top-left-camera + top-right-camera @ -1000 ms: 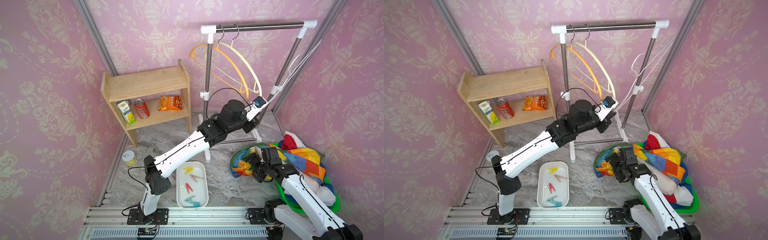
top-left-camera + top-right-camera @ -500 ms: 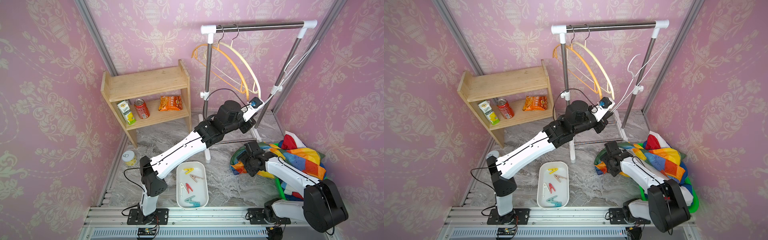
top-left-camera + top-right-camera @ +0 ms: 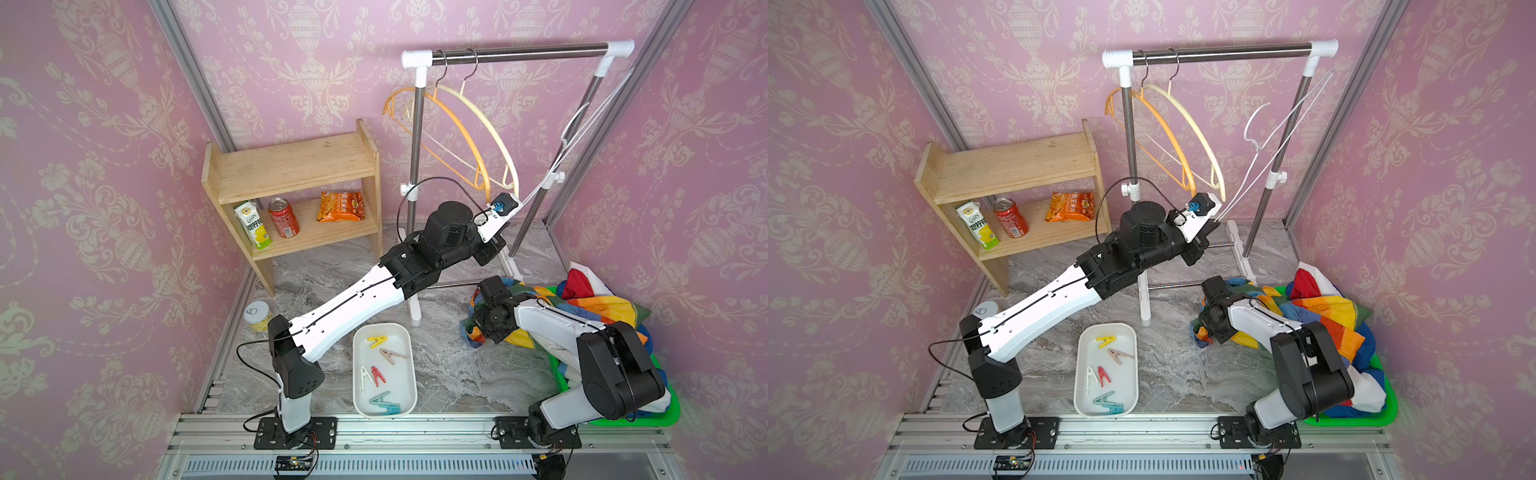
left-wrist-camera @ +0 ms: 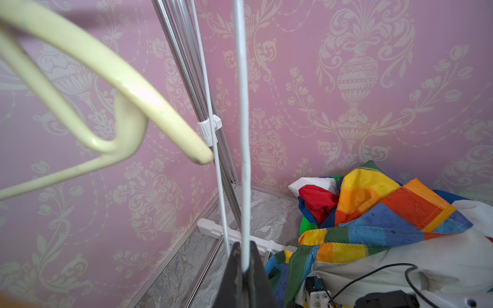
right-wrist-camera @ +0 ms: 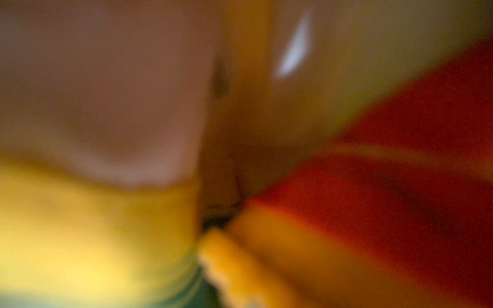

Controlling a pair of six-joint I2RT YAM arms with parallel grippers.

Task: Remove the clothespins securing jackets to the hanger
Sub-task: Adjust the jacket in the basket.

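Clothespins (image 3: 379, 374): six counted, lying loose in a white tray (image 3: 401, 386) at 6 o'clock on the marble floor (image 3: 457, 374), seen in both top views. Colours from far end to near end are yellow, beige-pink, white beside red, and two teal. No gripper touches them.

Jackets (image 3: 602, 307): a crumpled heap at 4 o'clock, spilling from a green basket (image 3: 623, 421) onto the floor. Rainbow patchwork lies uppermost, with white, red and blue cloth under it.

Left gripper (image 4: 244, 250): raised at 1 o'clock, fingers clenched on the wire of a white wire hanger (image 4: 244, 120). The hanger slants up beside the rack's right post.

Right gripper (image 3: 489, 326): low at 4 o'clock, nosed into the near edge of the rainbow cloth, fingers closed. Its wrist view is a blur of yellow, orange and red, so whether a fold is pinched cannot be told.

Clothes rack (image 3: 519, 50): stands at 1 o'clock. An orange hanger (image 3: 1185, 160) and a cream hanger (image 4: 120, 80) are hooked at the left end of its rail.

Wooden shelf (image 3: 291, 166): at 10 o'clock. Its lower board carries a carton (image 3: 251, 224), a red can (image 3: 284, 217) and an orange snack bag (image 3: 340, 206).

Jar (image 3: 257, 313): on the floor at 8 o'clock, beside the shelf's foot.
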